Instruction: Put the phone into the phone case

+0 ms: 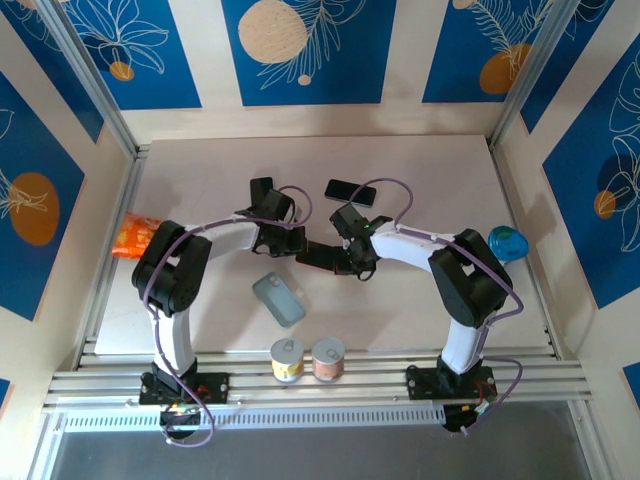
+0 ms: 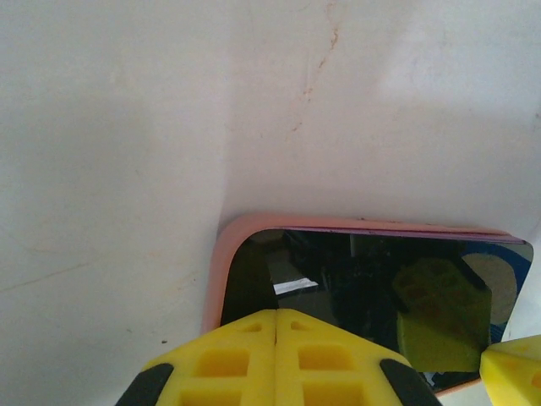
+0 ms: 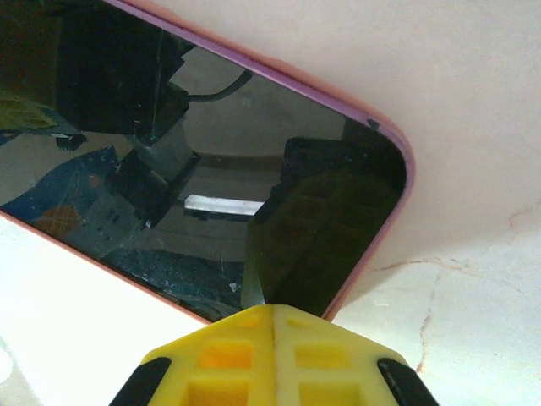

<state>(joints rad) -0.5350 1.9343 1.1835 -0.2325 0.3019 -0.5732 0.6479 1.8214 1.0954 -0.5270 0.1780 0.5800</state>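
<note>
A phone (image 1: 320, 256) with a dark glass screen (image 2: 363, 288) lies flat at mid-table, between the two wrists. A pink phone case rim (image 2: 221, 271) wraps its corner, and the same rim (image 3: 409, 173) edges the screen (image 3: 211, 152) in the right wrist view. My left gripper (image 2: 277, 315) is shut, its tip over the screen's near edge. My right gripper (image 3: 272, 309) is shut too, its tip over the opposite corner of the screen. From above, the left gripper (image 1: 298, 243) and right gripper (image 1: 345, 258) are at opposite ends of the phone.
A second black phone (image 1: 350, 190) lies behind the arms. A grey-blue case (image 1: 278, 298) lies in front of them, with two small cans (image 1: 287, 358) (image 1: 328, 358) at the near edge. An orange packet (image 1: 135, 235) sits at the left and a blue object (image 1: 507, 242) at the right.
</note>
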